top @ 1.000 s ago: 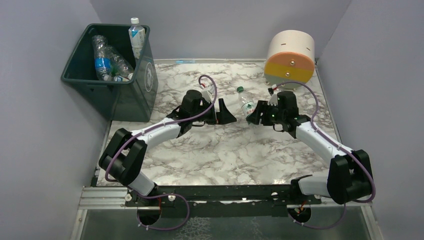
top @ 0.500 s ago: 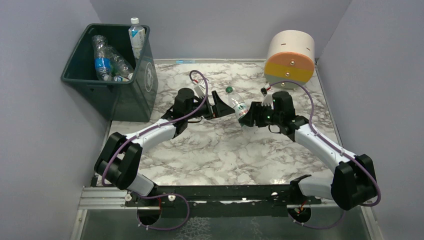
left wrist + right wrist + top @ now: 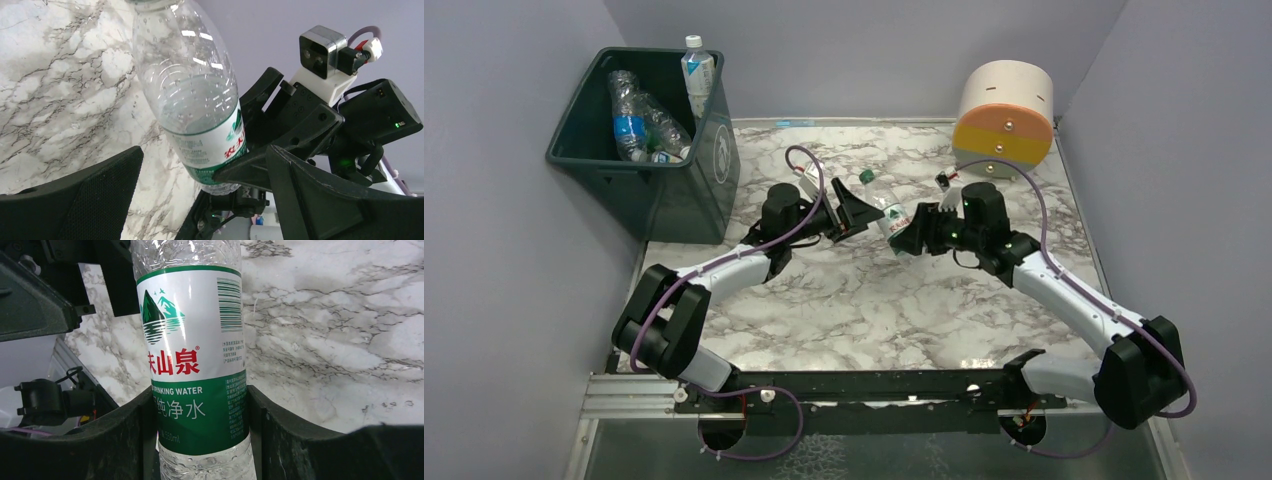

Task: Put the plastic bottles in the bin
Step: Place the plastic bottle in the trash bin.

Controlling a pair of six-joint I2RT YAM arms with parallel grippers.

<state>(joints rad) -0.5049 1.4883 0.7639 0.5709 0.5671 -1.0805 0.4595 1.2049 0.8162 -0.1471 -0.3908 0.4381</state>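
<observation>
One clear plastic bottle [image 3: 192,365] with a green cap is clamped low on its body between the black jaws of the right gripper [image 3: 904,232]. It is held above the middle of the white-and-grey marbled table [image 3: 874,300], cap tilted toward the far left. Its glossy white-and-green wrap shows a green mountain drawing, red Chinese characters, "DRINKING WATER" with the first letter hidden, "550ml" and a barcode. The see-through shoulder is dimpled.

The left gripper [image 3: 856,210] stands wide open, its matte, fine-grained black jaws flanking the bottle's upper half without closing on it.

The dark green rectangular plastic bin [image 3: 689,195], thick-rimmed and tapered with a round white logo, sits at the far left corner. Several crumpled clear bottles [image 3: 639,120] lie inside, one blue-labelled, and a white-capped bottle [image 3: 696,68] stands at its far right corner.
</observation>
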